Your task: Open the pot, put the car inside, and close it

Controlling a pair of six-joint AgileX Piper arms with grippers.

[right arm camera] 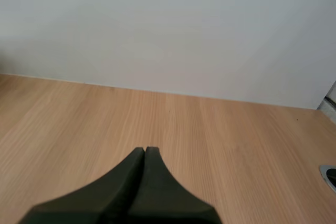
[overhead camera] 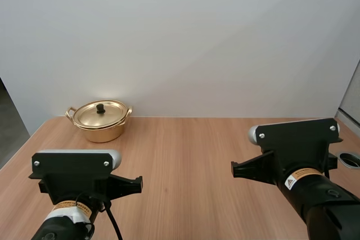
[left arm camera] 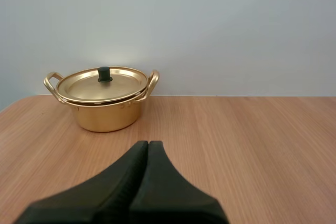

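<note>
**Q:** Where is the pot?
**A:** The pot point(overhead camera: 102, 123), shiny gold metal, stands upright at the far left of the table point(overhead camera: 191, 150), close to the white wall point(overhead camera: 197, 37). Its lid point(overhead camera: 101, 114) sits on it, with a black knob point(overhead camera: 100, 107) in the middle. A looped handle point(left arm camera: 51, 81) sticks out at each side.

**Q:** What lies around it?
**A:** The light wood of the table, on every side.

**Q:** And the arms?
**A:** Both are at the near edge, well apart from the pot. The left arm point(overhead camera: 73, 175) is near left, roughly in line with the pot. The right arm point(overhead camera: 298, 155) is near right.

**Q:** What are the pincers doing?
**A:** The left gripper point(left arm camera: 148, 144) is closed on nothing. Its two black fingers point(left arm camera: 126, 177) lie together as one dark wedge, and the pot stands ahead of it, a little to the left. The right gripper point(right arm camera: 145, 149) is likewise closed and holds nothing, above the wood and facing the wall.

**Q:** Anything else?
**A:** A small grey ring point(overhead camera: 350, 160) is set into the table at its right edge, just beside the right arm.
</note>
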